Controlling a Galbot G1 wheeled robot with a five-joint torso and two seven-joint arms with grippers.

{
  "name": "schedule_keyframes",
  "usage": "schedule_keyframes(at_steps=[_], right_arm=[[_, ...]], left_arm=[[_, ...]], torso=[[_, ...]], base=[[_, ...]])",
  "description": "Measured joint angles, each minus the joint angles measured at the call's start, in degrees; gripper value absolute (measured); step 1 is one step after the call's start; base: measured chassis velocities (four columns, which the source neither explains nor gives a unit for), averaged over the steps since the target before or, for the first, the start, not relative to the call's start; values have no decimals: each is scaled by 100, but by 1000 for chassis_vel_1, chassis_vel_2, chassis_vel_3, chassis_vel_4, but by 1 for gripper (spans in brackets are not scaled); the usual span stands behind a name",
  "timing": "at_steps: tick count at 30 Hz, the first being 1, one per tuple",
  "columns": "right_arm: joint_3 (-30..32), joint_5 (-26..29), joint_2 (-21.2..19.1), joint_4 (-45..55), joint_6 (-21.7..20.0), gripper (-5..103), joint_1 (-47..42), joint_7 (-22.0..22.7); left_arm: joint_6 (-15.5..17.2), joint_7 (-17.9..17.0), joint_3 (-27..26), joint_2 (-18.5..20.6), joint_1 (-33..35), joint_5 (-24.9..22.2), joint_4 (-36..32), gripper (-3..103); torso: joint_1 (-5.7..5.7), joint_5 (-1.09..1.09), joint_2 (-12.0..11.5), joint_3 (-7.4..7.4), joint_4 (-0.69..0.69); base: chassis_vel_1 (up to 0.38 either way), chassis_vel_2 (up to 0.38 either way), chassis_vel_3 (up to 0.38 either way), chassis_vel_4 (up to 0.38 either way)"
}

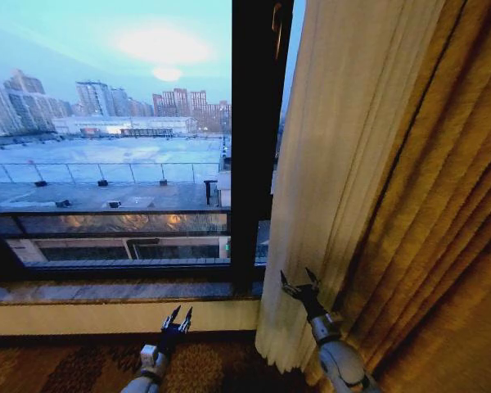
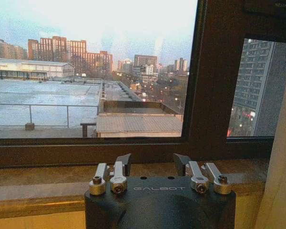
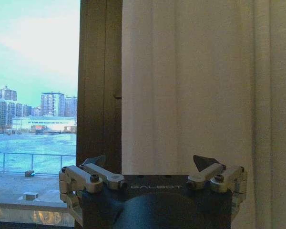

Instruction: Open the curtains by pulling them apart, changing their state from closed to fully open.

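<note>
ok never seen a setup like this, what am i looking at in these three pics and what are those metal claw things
It is a wheeled robot with two arms, standing at a window. The claws are its grippers. The wide picture comes from a camera on its head, looking down and forward. There the left gripper hangs low in front of the stone sill, and the right gripper is raised, open, beside the sheer cream curtain, which is bunched at the right of the window. To the right of it hangs a thick golden drape.

The other two pictures come from cameras on the wrists. One looks over the left gripper, open, at the glass and the city outside. The other looks over the right gripper at the curtain. Neither gripper holds anything.
</note>
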Motion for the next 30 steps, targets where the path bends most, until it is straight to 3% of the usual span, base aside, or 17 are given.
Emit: schedule_keyframes(at_steps=[14,30], right_arm=[[-1,0,0,-1,-6,100,0,1],[-2,-1,1,-3,-6,100,2,2]], left_arm=[[0,1,-1,0,1,0,0,50],[0,0,-2,0,0,0,0,50]], torso=[[-2,-1,1,-1,1],[0,0,0,-1,1]], base=[[241,126,-234,-122],[330,335,-342,-339]])
